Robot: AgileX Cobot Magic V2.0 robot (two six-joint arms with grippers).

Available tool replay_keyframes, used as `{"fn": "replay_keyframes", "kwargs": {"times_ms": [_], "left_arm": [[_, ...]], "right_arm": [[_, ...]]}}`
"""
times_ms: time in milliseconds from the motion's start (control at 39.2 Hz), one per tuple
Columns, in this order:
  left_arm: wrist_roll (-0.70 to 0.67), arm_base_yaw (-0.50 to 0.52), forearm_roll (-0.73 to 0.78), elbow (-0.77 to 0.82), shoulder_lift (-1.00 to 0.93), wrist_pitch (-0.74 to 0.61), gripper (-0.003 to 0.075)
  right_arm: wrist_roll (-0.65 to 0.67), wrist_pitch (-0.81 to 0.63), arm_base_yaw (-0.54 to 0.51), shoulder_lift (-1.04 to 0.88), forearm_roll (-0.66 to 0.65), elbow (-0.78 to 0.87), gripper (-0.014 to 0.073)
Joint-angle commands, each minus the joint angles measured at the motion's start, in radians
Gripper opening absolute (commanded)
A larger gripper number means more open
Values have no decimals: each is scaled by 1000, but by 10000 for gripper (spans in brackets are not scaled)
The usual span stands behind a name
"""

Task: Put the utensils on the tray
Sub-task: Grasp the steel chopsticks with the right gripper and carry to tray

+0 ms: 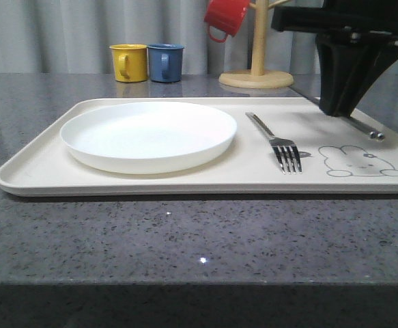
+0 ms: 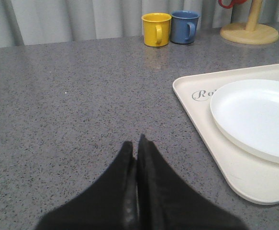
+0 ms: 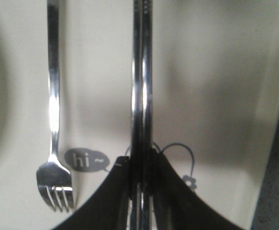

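Note:
The cream tray (image 1: 41, 167) lies across the grey table. On it sit the round white plate (image 1: 149, 133) at the left and the silver fork (image 1: 274, 140) to its right, tines toward the front. My right gripper (image 1: 336, 106) hangs over the tray's right part, shut on the pair of metal chopsticks (image 1: 364, 128). The wrist view shows the chopsticks (image 3: 142, 72) running straight out between the fingers (image 3: 125, 191), beside the fork (image 3: 54, 110) and the "hi" bubble. My left gripper (image 2: 135, 143) is shut and holds nothing, over bare table left of the tray (image 2: 196, 115).
A yellow mug (image 1: 129, 62) and a blue mug (image 1: 165, 62) stand behind the tray at the back. A red mug (image 1: 226, 16) hangs on a wooden mug tree (image 1: 257, 75) at the back right. A curtain closes off the back.

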Motion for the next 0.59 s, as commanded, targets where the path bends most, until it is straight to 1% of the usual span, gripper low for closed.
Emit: {"fn": "replay_keyframes", "kwargs": {"times_ms": [0,460,562], "left_arm": [[-10,-6,-13,-26,6,-81,-18],[-10,-6,-13,-26,6,-81,-18],[-10,-6,-13,-26,6,-81,-18]], "right_arm": [[33,-49,0,-19,-2,-30,-12],[81,-63,0,42,1,-30,-12],[81,-64,0,42,1,-30,13]]}}
